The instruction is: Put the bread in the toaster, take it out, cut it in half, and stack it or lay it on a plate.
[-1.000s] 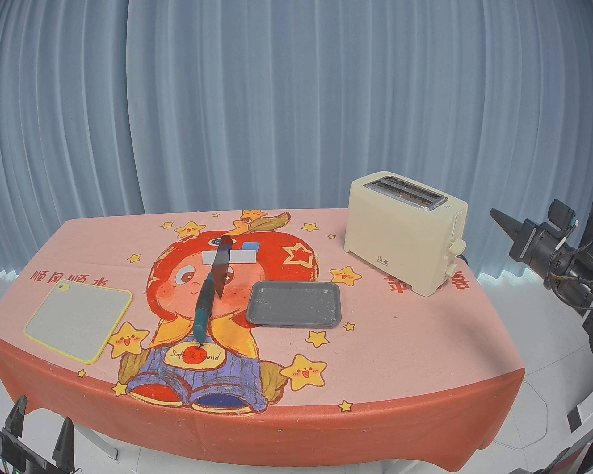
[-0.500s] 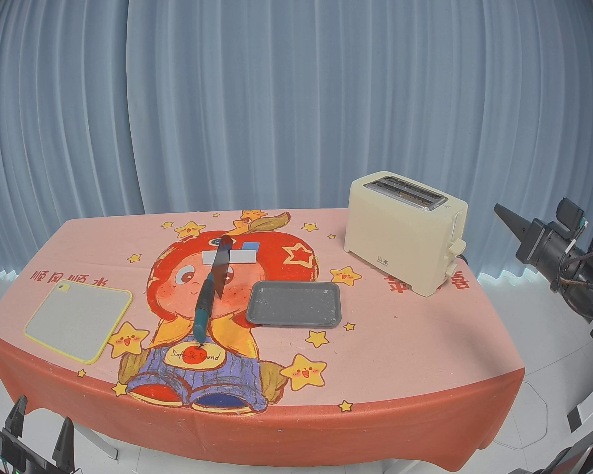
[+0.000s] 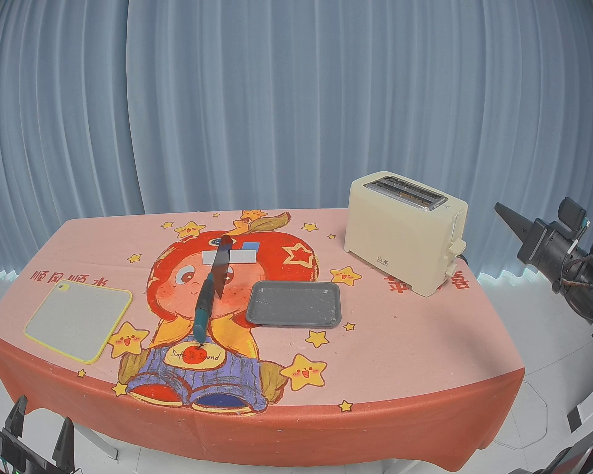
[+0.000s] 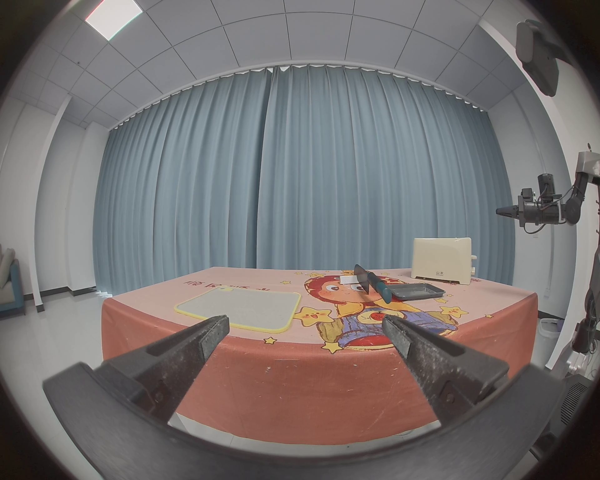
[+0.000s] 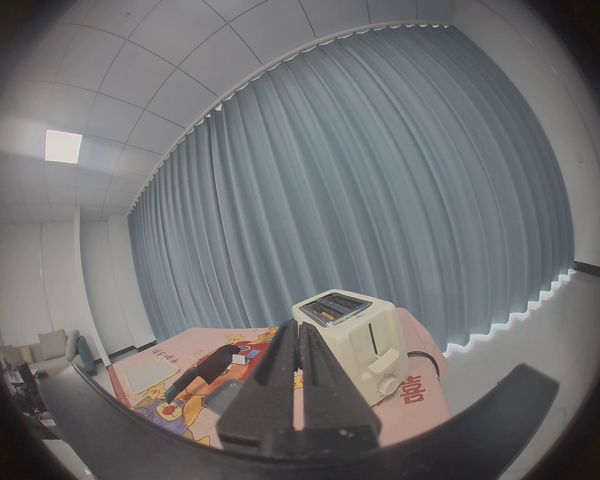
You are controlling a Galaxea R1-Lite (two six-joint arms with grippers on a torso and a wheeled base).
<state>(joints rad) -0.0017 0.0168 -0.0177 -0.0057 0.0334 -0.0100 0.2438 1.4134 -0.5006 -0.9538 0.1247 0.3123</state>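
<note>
Currently the right pincer (image 3: 503, 213), its fingers pressed together on nothing, hangs off the right edge of the bench (image 3: 401, 358), beside the cream toaster (image 3: 404, 231) at far right. Tan bread (image 5: 325, 308) shows in a toaster slot. The left pincer (image 3: 38, 426), spread and empty, sits below the near left edge. A grey plate (image 3: 294, 303) lies mid-bench, with the knife (image 3: 210, 287) just left of it and the cutting board (image 3: 78, 319) at near left.

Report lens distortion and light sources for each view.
Head view: strong fisheye, the blue-grey pleated curtain bows and the orange-red tablecloth's front edge curves; light is even. Left wrist view: black rounded corners, a lit square ceiling panel. Right wrist view: same dark rim, a glowing ceiling panel.
</note>
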